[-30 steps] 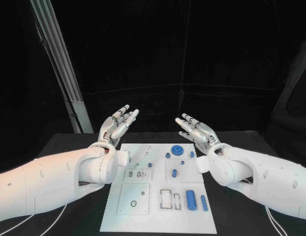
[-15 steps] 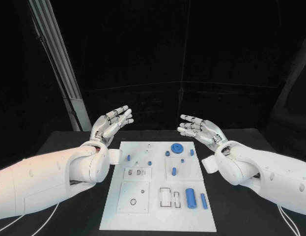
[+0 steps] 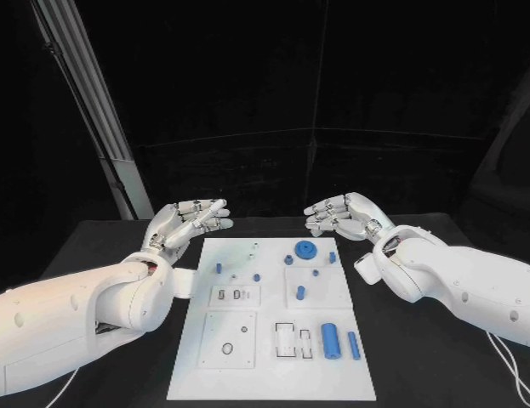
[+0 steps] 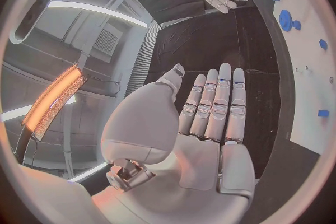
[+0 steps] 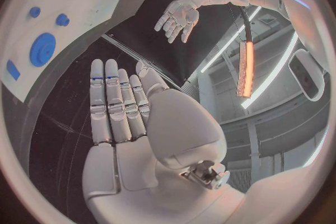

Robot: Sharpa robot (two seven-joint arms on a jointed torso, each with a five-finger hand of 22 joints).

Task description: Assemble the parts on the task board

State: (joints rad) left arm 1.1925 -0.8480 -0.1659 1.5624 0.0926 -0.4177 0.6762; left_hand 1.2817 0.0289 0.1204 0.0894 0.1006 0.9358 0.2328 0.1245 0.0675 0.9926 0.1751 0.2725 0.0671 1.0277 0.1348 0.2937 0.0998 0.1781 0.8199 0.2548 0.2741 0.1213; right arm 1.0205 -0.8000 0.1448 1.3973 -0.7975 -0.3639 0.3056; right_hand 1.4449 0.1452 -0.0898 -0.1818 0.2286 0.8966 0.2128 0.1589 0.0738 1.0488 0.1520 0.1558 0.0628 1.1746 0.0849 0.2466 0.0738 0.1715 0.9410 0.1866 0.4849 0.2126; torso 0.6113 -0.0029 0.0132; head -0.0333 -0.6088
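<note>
The white task board lies flat in the middle of the table. On its far half sit a blue round disc and several small blue parts; a blue oblong piece lies mid-board, and a thick blue cylinder with a thin blue pin lies near the right edge. My left hand hovers off the board's far left corner and my right hand off its far right corner. Both hands hold nothing. In the wrist views the left hand and right hand show flat palms and straight fingers.
A small black ring sits on the board's near left plate. A pale metal post rises behind the table's far left. Bare black tabletop flanks the board on both sides.
Both hands have tipped forward from a fingers-up pose; the left hand has also drifted outward. The camera view has shifted a little. No part has moved.
</note>
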